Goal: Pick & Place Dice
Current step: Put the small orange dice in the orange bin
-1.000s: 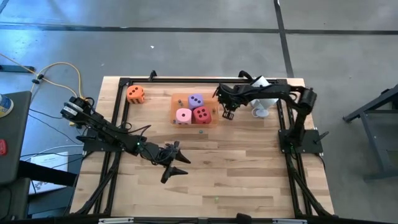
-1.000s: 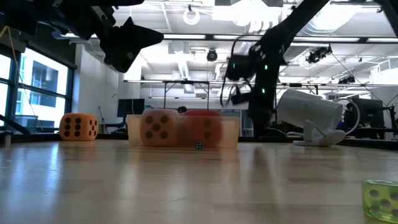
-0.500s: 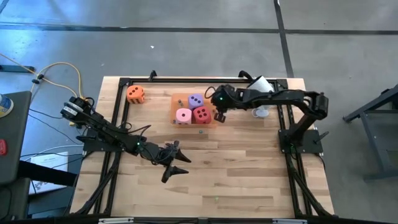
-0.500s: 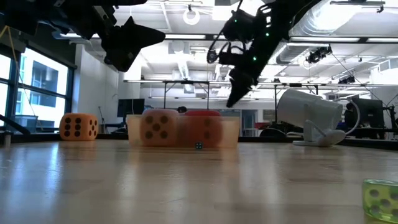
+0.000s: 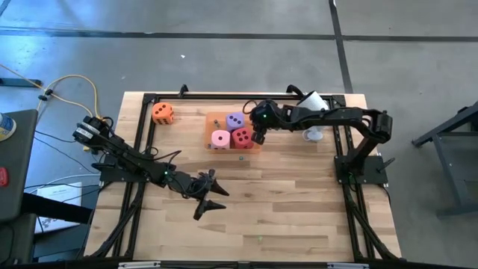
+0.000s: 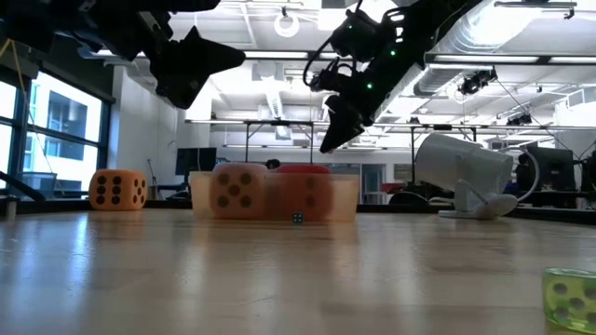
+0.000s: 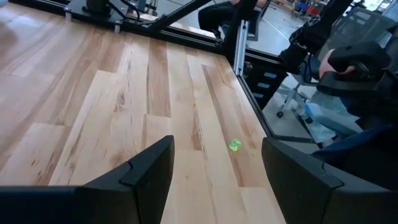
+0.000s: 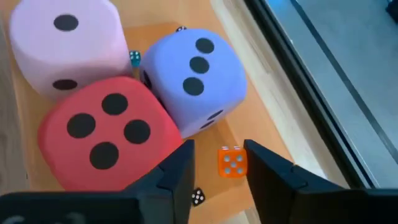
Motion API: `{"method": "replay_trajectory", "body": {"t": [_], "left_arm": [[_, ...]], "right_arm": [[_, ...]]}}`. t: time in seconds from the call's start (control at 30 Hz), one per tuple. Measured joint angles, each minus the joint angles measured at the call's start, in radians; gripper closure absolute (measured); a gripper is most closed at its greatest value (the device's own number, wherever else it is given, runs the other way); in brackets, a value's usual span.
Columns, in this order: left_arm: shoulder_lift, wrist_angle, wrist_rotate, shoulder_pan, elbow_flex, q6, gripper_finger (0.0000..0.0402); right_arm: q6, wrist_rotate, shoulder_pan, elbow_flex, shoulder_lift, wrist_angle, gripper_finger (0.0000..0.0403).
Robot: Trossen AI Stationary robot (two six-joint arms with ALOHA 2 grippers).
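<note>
Three dice sit in the translucent orange tray (image 5: 213, 119): pink (image 5: 220, 139), purple (image 5: 235, 120) and red (image 5: 241, 137). In the right wrist view I see the pink (image 8: 68, 43), purple (image 8: 193, 74) and red (image 8: 102, 140) dice pressed close together. The orange die (image 5: 163, 113) rests on the table, left of the tray. My right gripper (image 5: 258, 136) hovers open above the tray's right end, beside the red die (image 8: 217, 171). My left gripper (image 5: 215, 194) waits open over the table's middle, nearer the near edge (image 7: 217, 180).
Tiny dice lie in the tray: black (image 8: 197, 196) and teal (image 8: 134, 57); a tiny orange one is still at my right gripper's fingers. A small green die (image 7: 235, 145) lies near the table's near edge. A white device (image 5: 314, 112) stands right of the tray. Black frame rails border the table.
My right gripper has moved toward the table's left, from beside the white device to above the tray's right end, and has risen somewhat. The dice and the left arm have kept still.
</note>
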Motion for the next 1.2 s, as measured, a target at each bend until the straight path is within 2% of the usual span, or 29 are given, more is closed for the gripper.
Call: {"method": "replay_trajectory", "body": {"t": [0.4, 0.57, 0.9, 1.1, 1.2], "left_arm": [[0.0, -0.003, 0.0, 0.001, 0.0, 0.008, 0.0167], [0.0, -0.003, 0.0, 0.003, 0.0, 0.009, 0.0167], [0.0, -0.003, 0.0, 0.003, 0.0, 0.01, 0.0167], [0.0, -0.003, 0.001, 0.003, 0.0, 0.01, 0.0167], [0.0, -0.003, 0.001, 0.003, 0.0, 0.021, 0.0167]], "right_arm": [[0.083, -0.002, 0.001, 0.0, 0.0, 0.004, 0.0158], [0.148, -0.005, 0.001, 0.0, 0.0, 0.016, 0.0126], [0.32, -0.127, -0.001, 0.001, 0.0, 0.024, 0.0117], [0.343, -0.128, 0.003, 0.001, 0.005, 0.02, 0.0117], [0.303, -0.102, 0.008, 0.001, 0.013, 0.013, 0.0121]]}}
